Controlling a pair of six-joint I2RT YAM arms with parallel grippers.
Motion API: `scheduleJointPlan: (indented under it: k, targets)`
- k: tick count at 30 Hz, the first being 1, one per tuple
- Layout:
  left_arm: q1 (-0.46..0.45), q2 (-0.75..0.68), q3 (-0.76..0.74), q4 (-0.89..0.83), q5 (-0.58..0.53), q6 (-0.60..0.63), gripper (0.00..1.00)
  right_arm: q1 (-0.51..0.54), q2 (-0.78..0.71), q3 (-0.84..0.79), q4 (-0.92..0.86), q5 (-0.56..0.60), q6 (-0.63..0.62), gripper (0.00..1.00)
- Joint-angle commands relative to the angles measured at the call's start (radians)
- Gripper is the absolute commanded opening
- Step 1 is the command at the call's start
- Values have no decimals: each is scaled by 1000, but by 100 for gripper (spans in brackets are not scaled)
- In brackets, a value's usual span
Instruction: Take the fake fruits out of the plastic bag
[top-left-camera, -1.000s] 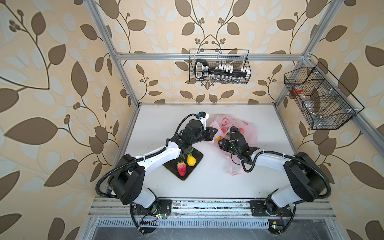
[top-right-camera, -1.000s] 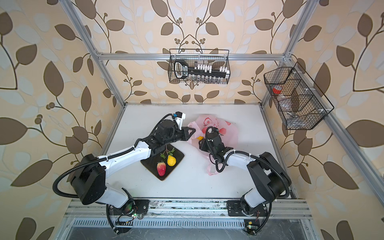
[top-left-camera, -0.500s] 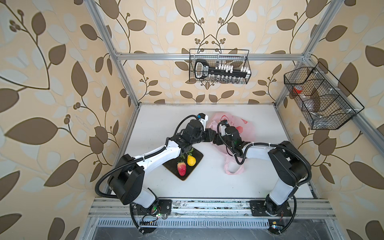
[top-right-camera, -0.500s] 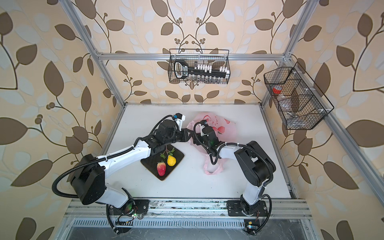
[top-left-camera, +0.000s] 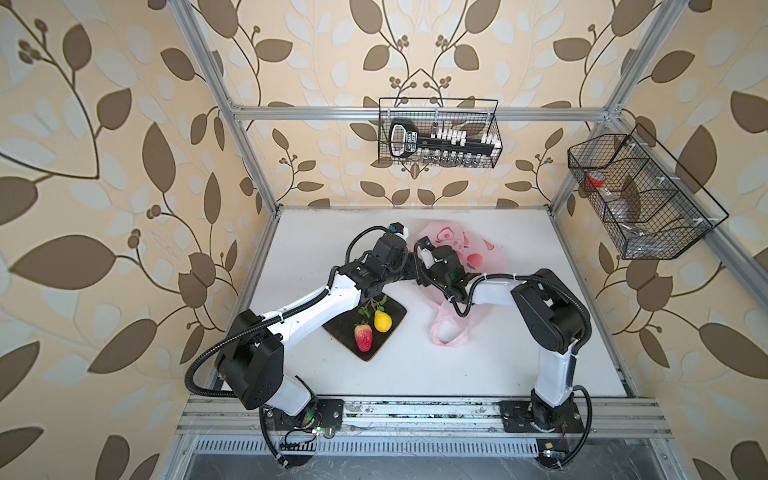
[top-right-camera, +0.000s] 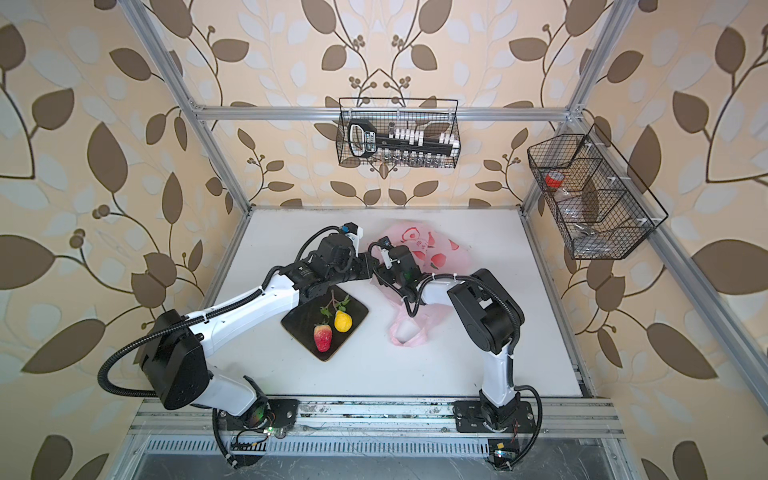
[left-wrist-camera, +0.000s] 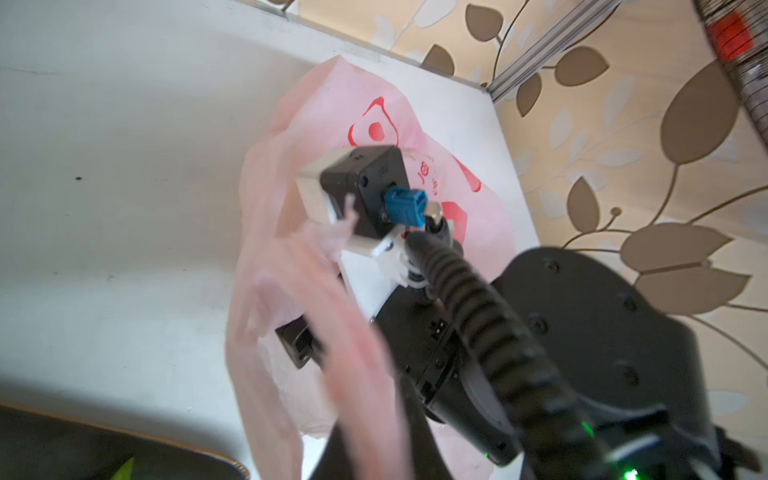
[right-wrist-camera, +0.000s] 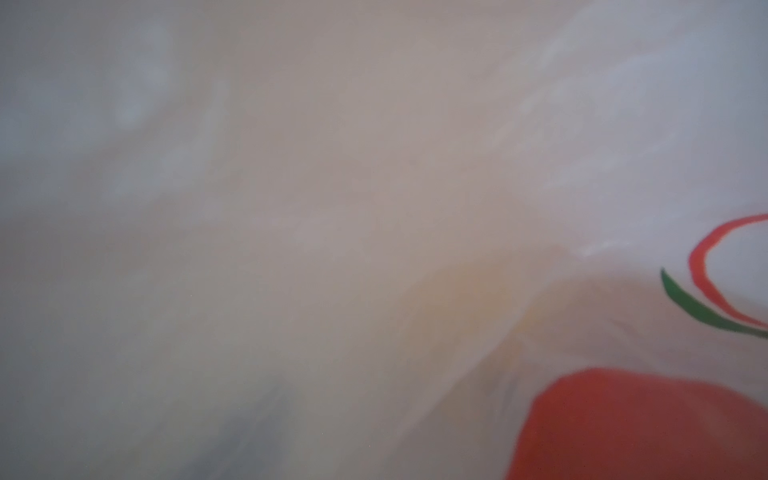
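Observation:
The pink plastic bag (top-left-camera: 478, 249) (top-right-camera: 440, 249) lies at the back middle of the table, one loop handle (top-left-camera: 449, 332) trailing toward the front. My left gripper (top-left-camera: 410, 266) (left-wrist-camera: 374, 449) is shut on the bag's near edge, with pink film (left-wrist-camera: 332, 108) running between its dark fingers. My right gripper (top-left-camera: 422, 277) reaches into the bag mouth beside it, and its jaws are hidden by film. The right wrist view shows only blurred bag (right-wrist-camera: 374, 166). Two of the fake fruits, a strawberry (top-left-camera: 363, 337) (top-right-camera: 323, 337) and a lemon (top-left-camera: 382, 321) (top-right-camera: 343, 322), rest on the dark mat (top-left-camera: 395, 309).
The dark mat lies just in front of the left wrist. A wire basket (top-left-camera: 438, 133) hangs on the back wall and another (top-left-camera: 640, 199) on the right wall. Aluminium frame posts stand at the table's (top-left-camera: 519, 353) corners.
The right arm has swung left and back, bringing its gripper up to the bag mouth next to the left gripper. The bag's front loop has shifted. The left gripper has moved a little to the left.

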Motion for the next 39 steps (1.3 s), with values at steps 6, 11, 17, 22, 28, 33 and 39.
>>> scheduleJointPlan:
  k: [6,11,17,22,28,33,39]
  targets:
    - [-14,-36,42,-90,-58,-5,7,1,154,182,-162,103,-123,73]
    - [-14,-40,43,-97,-64,-8,7,-4,253,316,-269,143,-165,64]
    - [-15,-40,38,-99,-72,-9,7,-10,260,326,-262,135,-183,35]
    - [-15,-39,30,-89,-82,-10,7,-10,175,244,-218,41,-176,17]
    - [-15,-63,12,-63,-74,-19,7,-35,-21,51,-163,-114,-68,9]
    - [-15,-80,-5,-33,-31,-25,8,-69,-158,-97,-155,-197,131,20]
    - [-118,-102,-65,-24,-29,-47,9,-137,-250,-236,-106,-328,466,44]
